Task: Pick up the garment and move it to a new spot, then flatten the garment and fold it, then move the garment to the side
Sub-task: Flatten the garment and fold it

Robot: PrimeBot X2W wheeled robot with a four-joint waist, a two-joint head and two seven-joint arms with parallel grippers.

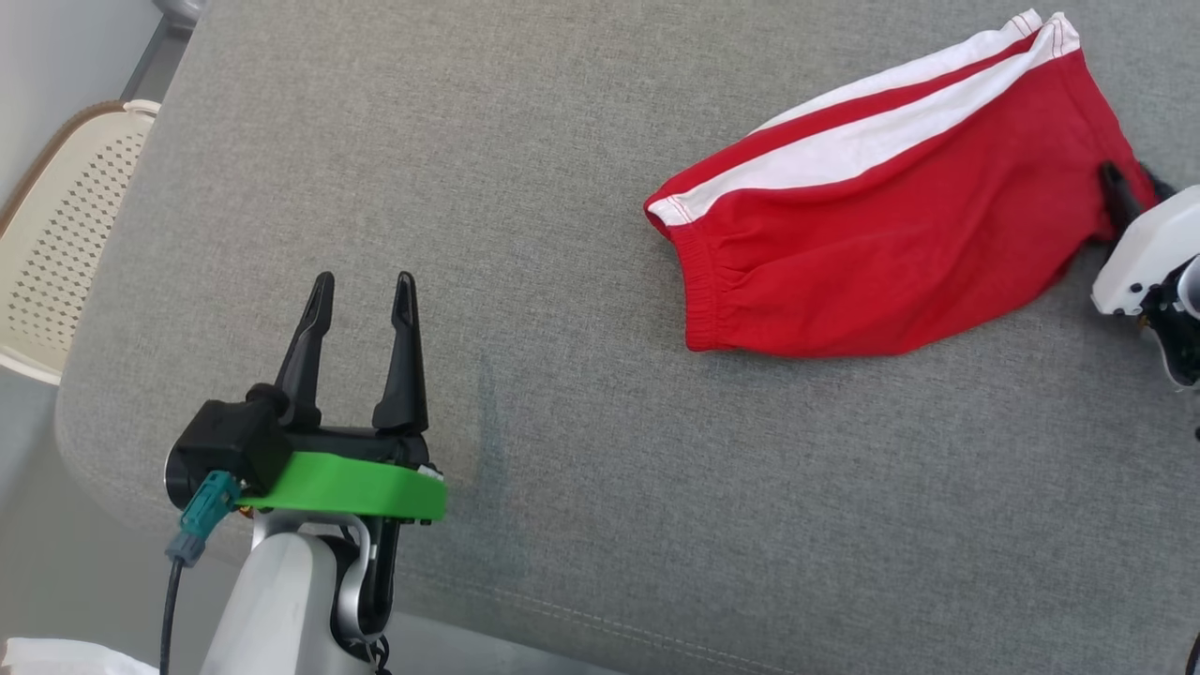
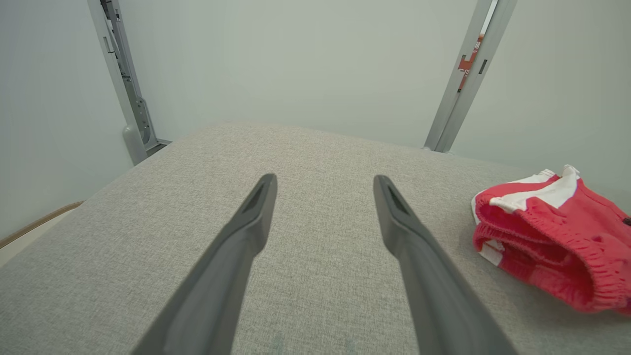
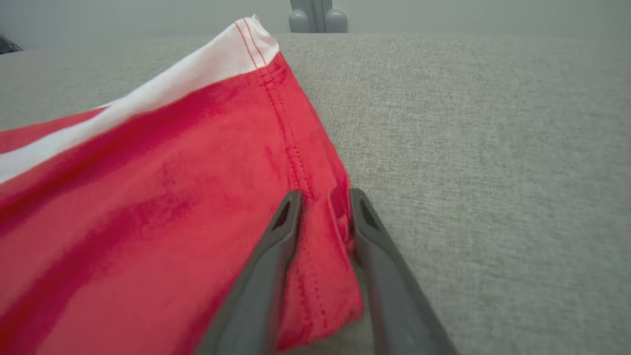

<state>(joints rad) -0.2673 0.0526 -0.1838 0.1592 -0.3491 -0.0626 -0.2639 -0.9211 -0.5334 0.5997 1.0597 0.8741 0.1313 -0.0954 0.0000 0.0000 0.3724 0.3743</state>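
The garment (image 1: 891, 234) is a pair of red shorts with two white stripes down one side, a gathered elastic waistband at one end and a double-stitched leg hem at the other. It lies flat and slightly rumpled on the right half of the grey cushion (image 1: 562, 281), toward the cushion's far side. Its long axis runs on a slant. The waistband end points at the middle of the cushion, and the hem end points at the cushion's far right corner. The white stripes follow that same line along the edge nearer the cushion's far side. In the left wrist view the waistband of the garment (image 2: 552, 236) gapes open, showing red cloth inside.

The left pincer (image 1: 364, 279) hovers over the cushion's near left corner with its jaws spread wide and nothing between them. Its wrist view shows the left pincer (image 2: 325, 178) pointing toward the cushion's far edge.

The right pincer (image 1: 1136, 183) is at the cushion's right side, at the near end of the leg hem. In its wrist view the jaws of the right pincer (image 3: 325, 195) stand narrow, astride a raised fold of the garment (image 3: 148, 207) that fills the gap. I cannot tell whether they clamp it firmly.
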